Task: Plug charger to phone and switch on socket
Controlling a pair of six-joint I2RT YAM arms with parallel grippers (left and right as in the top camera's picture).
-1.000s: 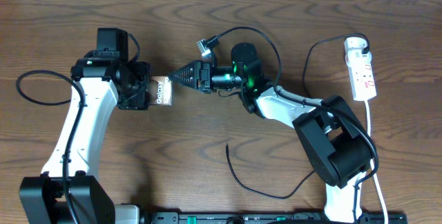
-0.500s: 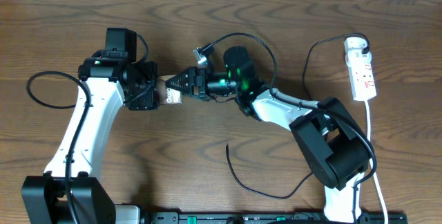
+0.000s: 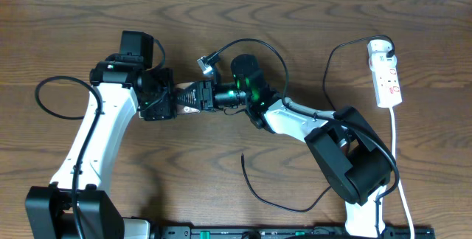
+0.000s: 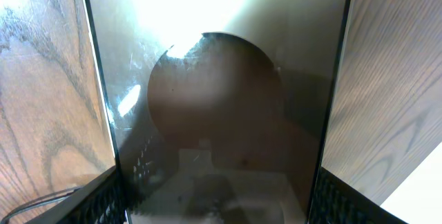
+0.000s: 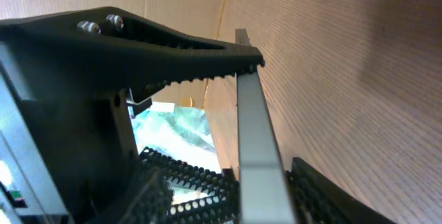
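Snugly, the phone sits inside the left gripper.

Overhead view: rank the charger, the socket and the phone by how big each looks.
1. charger: thin, but covers the longest stretch.
2. socket.
3. phone: the smallest showing, but mostly hidden, so its full size is unsure.

You'll find the phone left of centre, between the two grippers. The left gripper grips it from the left. The right gripper reaches in from the right, with the phone's edge between its fingers. The socket lies on the table at the far right. The charger loops from the socket's far end toward the right arm. Its free end lies near centre, well apart from the phone.
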